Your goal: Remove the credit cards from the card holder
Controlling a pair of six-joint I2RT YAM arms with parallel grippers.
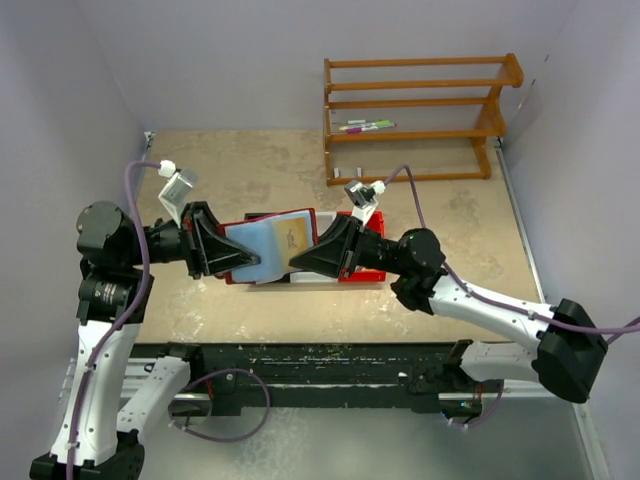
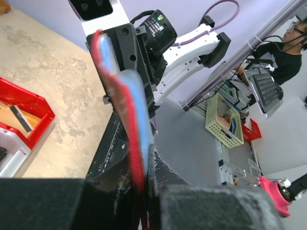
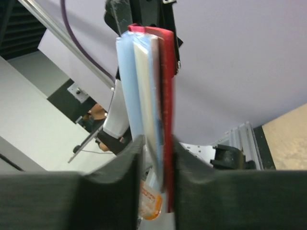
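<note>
The maroon card holder (image 1: 262,238) hangs open in the air between my two grippers, its blue-grey sleeves facing up. A tan credit card (image 1: 293,236) shows in a sleeve on its right half. My left gripper (image 1: 252,262) is shut on its left side, and my right gripper (image 1: 297,262) is shut on its right side. In the left wrist view the holder (image 2: 127,96) is edge-on, pinched in the gripper (image 2: 144,163). In the right wrist view the gripper (image 3: 157,153) clamps the sleeves and the red cover (image 3: 165,72); a cream card edge (image 3: 143,81) shows between the sleeves.
A red bin (image 1: 372,218) sits on the table to the right of the holder; in the left wrist view the bin (image 2: 33,103) holds a tan card with a black stripe (image 2: 17,117). A wooden rack (image 1: 415,115) with markers stands at the back right.
</note>
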